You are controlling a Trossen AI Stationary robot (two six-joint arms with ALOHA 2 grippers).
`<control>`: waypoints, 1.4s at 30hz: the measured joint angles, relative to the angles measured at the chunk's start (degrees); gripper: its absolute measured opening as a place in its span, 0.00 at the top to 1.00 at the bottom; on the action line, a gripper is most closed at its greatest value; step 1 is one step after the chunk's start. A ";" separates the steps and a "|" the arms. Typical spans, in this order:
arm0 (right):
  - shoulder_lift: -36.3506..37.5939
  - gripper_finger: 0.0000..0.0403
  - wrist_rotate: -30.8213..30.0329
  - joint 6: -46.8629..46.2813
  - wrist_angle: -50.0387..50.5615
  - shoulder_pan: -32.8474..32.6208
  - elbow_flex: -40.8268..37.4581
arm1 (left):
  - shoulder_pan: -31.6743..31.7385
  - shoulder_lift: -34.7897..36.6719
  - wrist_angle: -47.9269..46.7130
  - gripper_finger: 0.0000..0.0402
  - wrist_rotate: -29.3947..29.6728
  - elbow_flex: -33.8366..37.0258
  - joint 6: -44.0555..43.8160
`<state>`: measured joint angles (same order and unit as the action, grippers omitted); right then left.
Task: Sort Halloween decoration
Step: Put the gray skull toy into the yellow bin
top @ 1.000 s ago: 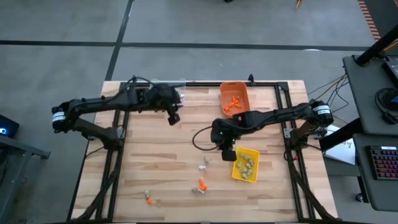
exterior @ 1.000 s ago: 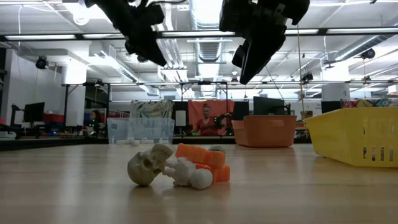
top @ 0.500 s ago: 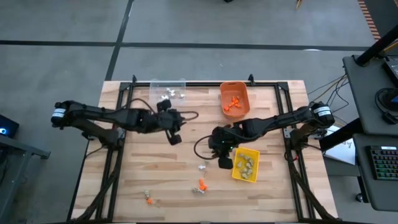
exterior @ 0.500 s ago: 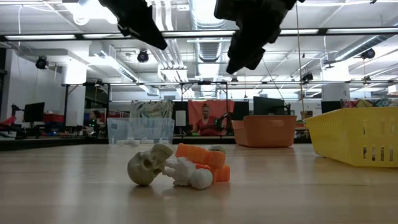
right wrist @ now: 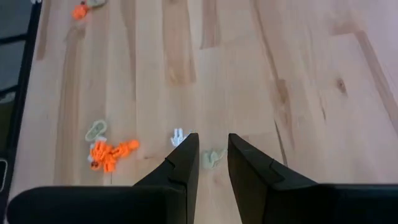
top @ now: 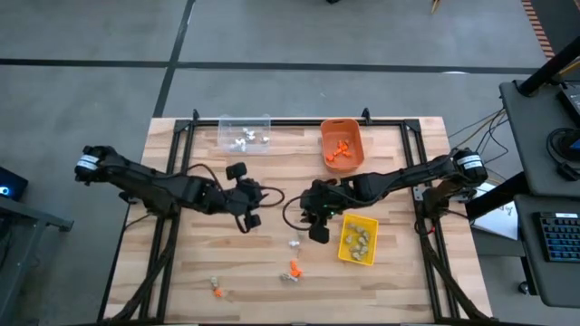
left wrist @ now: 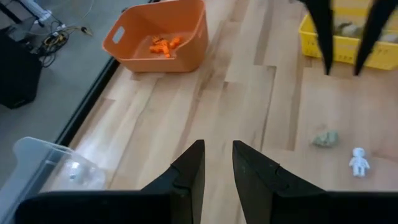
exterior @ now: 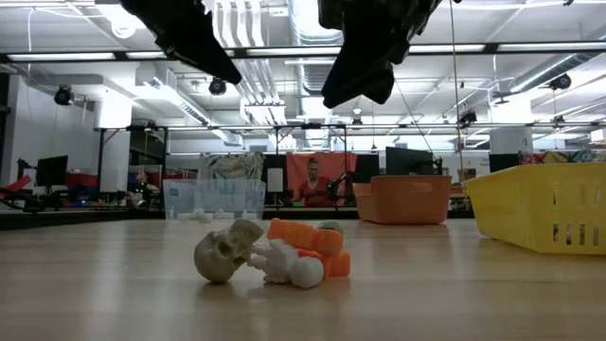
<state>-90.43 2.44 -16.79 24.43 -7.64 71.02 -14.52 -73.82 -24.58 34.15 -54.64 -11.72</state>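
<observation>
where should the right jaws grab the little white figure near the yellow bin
Across its narrow torso, coming straight down. The white figure lies flat on the table, limbs spread, with a tan-grey trinket close beside it, so only the slim middle likely fits cleanly between the right gripper jaws.

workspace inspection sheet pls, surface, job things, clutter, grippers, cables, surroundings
surface: wooden table, black frame rails along its edges.
job's things: loose trinkets on the near half; orange ones in the orange bin, white ones in the clear bin, tan ones in the yellow bin.
clutter: nothing seen.
grippers: left gripper and right gripper mid-table, above the surface, fingers narrowly apart, holding nothing.
cables: black loops between the arms.
surroundings: desk with keyboard to the right; a person behind the table.
</observation>
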 joint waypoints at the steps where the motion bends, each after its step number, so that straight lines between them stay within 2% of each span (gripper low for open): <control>1: 0.00 0.82 -0.07 -0.94 -0.12 0.00 0.00 | -0.31 0.00 0.93 0.84 0.02 0.83 -0.21; 9: -2.01 0.82 0.03 -7.57 -0.95 0.00 0.15 | -1.70 1.77 9.73 0.84 -0.06 9.09 -1.39; 16: -4.63 0.82 0.09 -13.30 -1.01 0.02 1.02 | -2.08 6.10 20.22 0.84 -0.19 16.96 -1.48; 22: -5.70 0.82 0.57 -17.67 2.75 0.02 0.97 | -2.05 9.45 29.78 0.84 -0.27 21.95 -1.44; 34: -6.34 0.82 0.23 -29.38 3.96 -2.65 0.90 | -2.02 16.74 30.20 0.84 -0.26 22.71 0.71; 39: -6.32 0.82 -3.70 -33.00 3.76 -4.74 0.92 | -2.21 17.50 30.39 0.84 -1.04 23.29 0.71; 42: -6.32 0.82 -4.07 -35.02 3.76 -5.35 0.92 | -2.67 17.38 30.50 0.84 -2.66 23.29 0.70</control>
<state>-96.75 -1.64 -51.81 28.20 -12.99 71.94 -17.19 -56.44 5.92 31.50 -31.35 -11.02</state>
